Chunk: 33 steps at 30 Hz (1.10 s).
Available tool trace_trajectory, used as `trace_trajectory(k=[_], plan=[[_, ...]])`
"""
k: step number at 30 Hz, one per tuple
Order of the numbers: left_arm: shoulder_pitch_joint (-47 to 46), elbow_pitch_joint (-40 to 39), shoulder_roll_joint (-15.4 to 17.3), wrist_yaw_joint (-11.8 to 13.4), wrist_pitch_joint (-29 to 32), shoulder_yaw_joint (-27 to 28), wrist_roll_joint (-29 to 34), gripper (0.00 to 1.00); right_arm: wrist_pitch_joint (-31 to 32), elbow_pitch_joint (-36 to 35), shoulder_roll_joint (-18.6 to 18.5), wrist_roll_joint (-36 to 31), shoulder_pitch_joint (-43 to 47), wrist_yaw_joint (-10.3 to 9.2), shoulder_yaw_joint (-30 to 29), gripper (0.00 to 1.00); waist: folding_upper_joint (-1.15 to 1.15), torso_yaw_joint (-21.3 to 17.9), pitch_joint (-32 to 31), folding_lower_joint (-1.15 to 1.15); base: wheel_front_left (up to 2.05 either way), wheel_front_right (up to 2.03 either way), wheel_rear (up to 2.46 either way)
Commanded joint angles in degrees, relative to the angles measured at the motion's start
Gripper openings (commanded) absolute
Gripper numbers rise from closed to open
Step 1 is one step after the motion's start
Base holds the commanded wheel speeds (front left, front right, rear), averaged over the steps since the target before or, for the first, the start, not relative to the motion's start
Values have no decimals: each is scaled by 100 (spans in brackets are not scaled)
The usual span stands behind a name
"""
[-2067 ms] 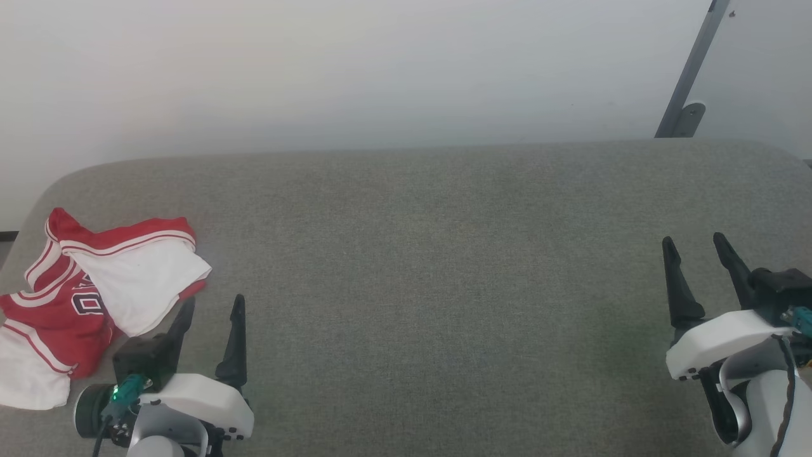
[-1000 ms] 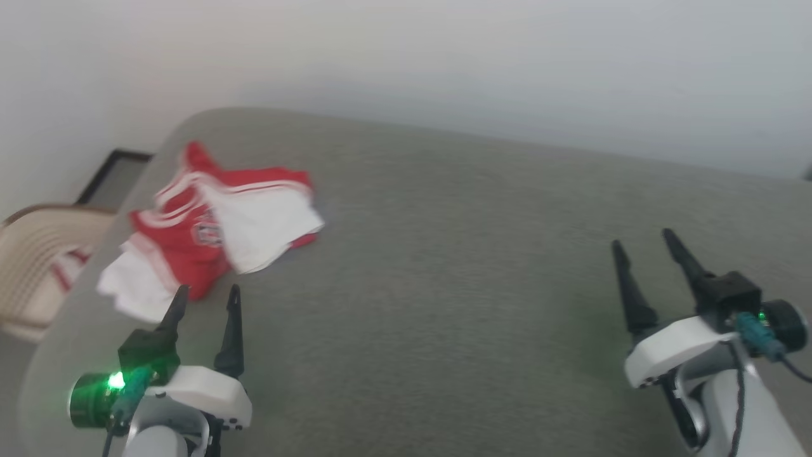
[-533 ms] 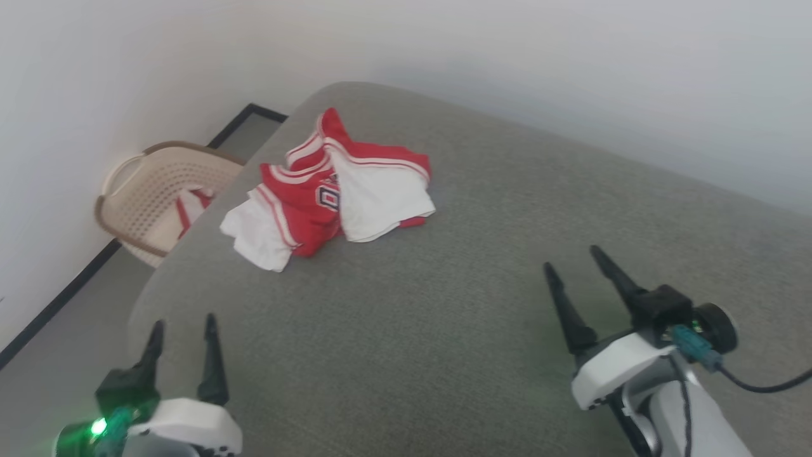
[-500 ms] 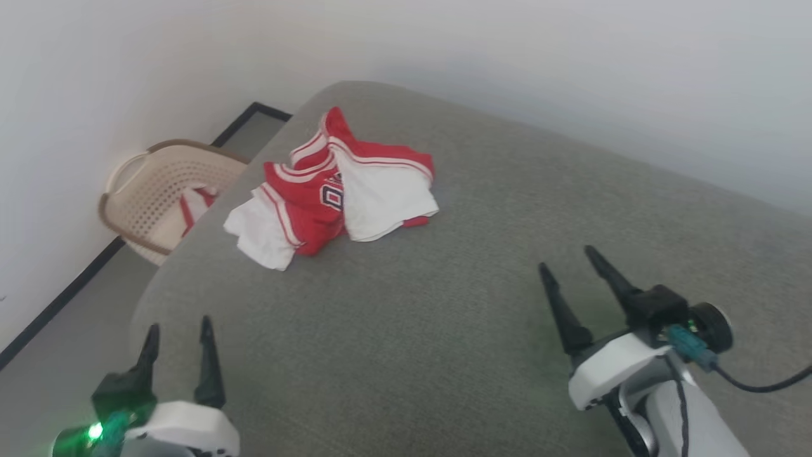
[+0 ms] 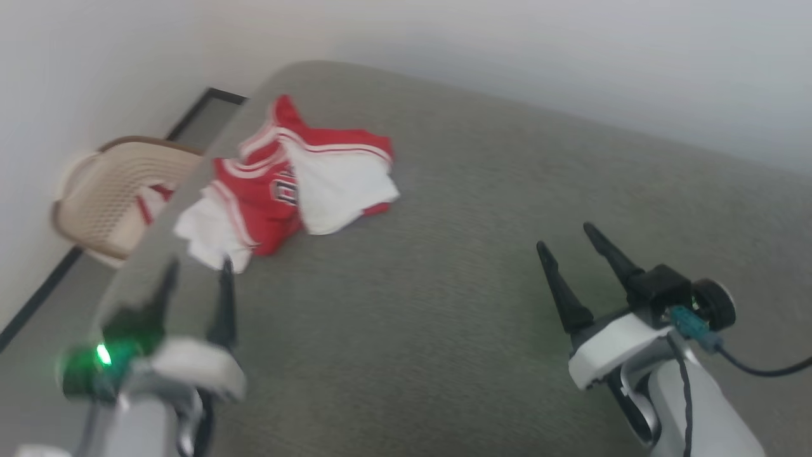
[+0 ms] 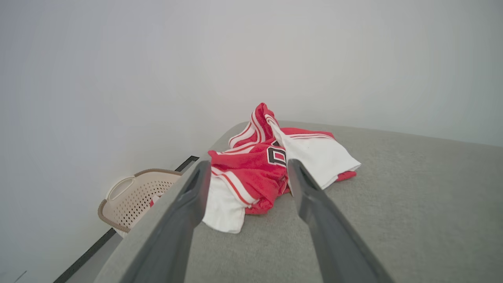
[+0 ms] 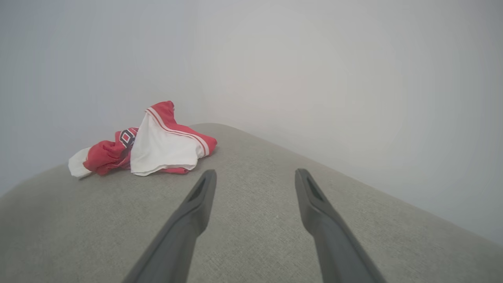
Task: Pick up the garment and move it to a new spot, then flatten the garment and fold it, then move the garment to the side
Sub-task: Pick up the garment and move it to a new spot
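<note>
The garment [image 5: 298, 184] lay crumpled near the far left corner of the grey fabric-covered counter [image 5: 457, 304], close to its rounded left edge. It was a red heap with one white sleeve flopped open on its right side and another white part spilling toward the near edge. White stripes ran along the red trim, and a bit of dark, white-outlined lettering showed in the middle.

The left tool [image 5: 198, 266] stood just short of the heap with its two dark fingers spread and nothing between them. It looked smeared from the head view, and a green light [image 5: 101, 355] glowed at its wrist. From the left wrist view the garment [image 6: 271, 165] sat framed between the parted fingers of that tool [image 6: 248, 165], a little beyond their tips. I could not tell whether a tip brushed the white cloth.

The right tool [image 5: 564, 236] hung over bare counter well to the right, fingers likewise spread and empty. Its own camera saw the garment [image 7: 157, 145] far off to the left of its fingers [image 7: 200, 204].

Beyond the counter's left edge a beige perforated basket [image 5: 108, 197] stood on the floor against the white wall [image 5: 507, 51], with something red and white inside.
</note>
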Motion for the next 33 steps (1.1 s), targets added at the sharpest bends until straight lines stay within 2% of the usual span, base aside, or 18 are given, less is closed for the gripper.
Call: trace_trajectory(k=[1,5,8,9,15,16,17,18,19,24,27,30,31,32,33], plan=[[-353,143,179,-63,-31,-18,67,100,-17,-29,-28,-16,-116,0,37,100,0,-427,328,0,0,0,0],[-1386,1036,682,-194,-29,-65,-93,100,-17,-90,-70,-18,-314,0,50,100,0,-967,686,0,0,0,0],[-2191,1903,1136,-248,299,-192,-324,100,-17,-144,-86,-20,-458,0,7,100,0,-1343,964,0,0,0,0],[-2621,2464,1452,-252,630,-316,-481,100,-17,-172,-66,-28,-510,0,-19,100,0,-1576,1136,0,0,0,0],[-3606,3557,2074,-254,2064,-658,-1571,100,-17,-293,-63,-42,-621,0,-152,100,0,-2045,1555,0,0,0,0],[-3718,3667,2132,-254,2348,-721,-1768,100,-16,-310,-76,-54,-642,0,-159,100,0,-2103,1621,0,0,0,0],[-3718,3667,2132,-254,2348,-721,-1768,100,-16,-310,-76,-54,-642,0,-159,100,0,-2103,1621,0,0,0,0],[-3960,3857,2291,-255,2769,-679,-2123,100,-16,-345,-102,-76,-688,0,-175,100,0,-2204,1753,0,0,0,0],[-3960,3857,2291,-255,2769,-679,-2123,100,-16,-345,-102,-76,-688,0,-175,100,0,-2204,1753,0,0,0,0],[-4262,4401,2521,-255,3818,-681,-2609,100,-16,-469,-130,-95,-894,0,-201,100,0,-2414,2095,0,0,0,0],[-4265,4706,2442,-255,4347,-772,-2770,100,-16,-529,-128,-107,-1013,0,-170,100,0,-2514,2258,0,0,0,0],[-4278,4800,2324,-257,4473,-807,-2892,100,-16,-583,-116,-148,-1078,0,-163,100,0,-2552,2345,0,0,0,0],[-4275,4821,2312,-258,4404,-785,-2953,46,-16,-603,-112,-162,-1088,0,-163,100,0,-2557,2353,0,0,0,0],[-4284,4822,2289,-262,4391,-801,-2989,3,-16,-615,-106,-167,-1094,0,-161,100,0,-2560,2351,0,0,0,0],[-4275,4812,2254,-263,4350,-825,-3032,0,-16,-620,-103,-176,-1086,0,-169,100,0,-2551,2322,0,0,0,0]])
